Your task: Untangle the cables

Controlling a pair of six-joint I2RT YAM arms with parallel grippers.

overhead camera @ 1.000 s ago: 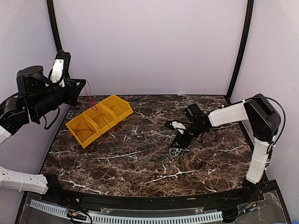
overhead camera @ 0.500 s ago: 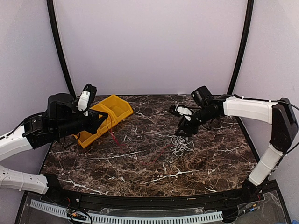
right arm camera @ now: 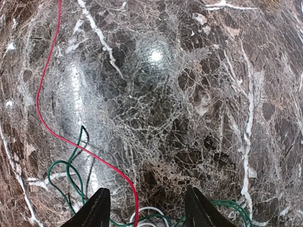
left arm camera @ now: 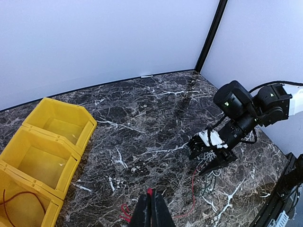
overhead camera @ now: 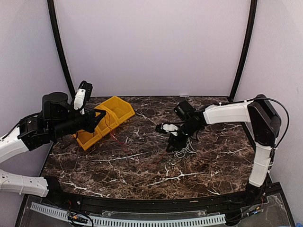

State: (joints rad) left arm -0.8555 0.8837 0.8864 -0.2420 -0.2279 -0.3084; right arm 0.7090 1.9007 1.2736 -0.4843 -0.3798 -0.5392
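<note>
The cables lie in a loose tangle [overhead camera: 182,149] right of the table's middle: a white one [right arm camera: 147,211], a dark green one [right arm camera: 66,174] and a red one [right arm camera: 47,127]. My right gripper [right arm camera: 147,210] hovers open just above this tangle, its fingers straddling the white loop and the red cable. The red cable [left arm camera: 193,191] runs from the tangle across the table to my left gripper [left arm camera: 151,210], which is shut on its end above the marble, near the yellow bins. In the top view the left gripper [overhead camera: 103,119] is over the bins and the right gripper [overhead camera: 174,143] is at the tangle.
A row of three joined yellow bins [overhead camera: 116,109] sits at the back left; the nearest bin [left arm camera: 28,208] holds a red wire. The table is dark marble with black posts at the back corners and white walls around it.
The left arm swung down from high at the back left to over the bins, still holding the red cable. The right gripper lifted off the tangle toward the back, then returned above it.
</note>
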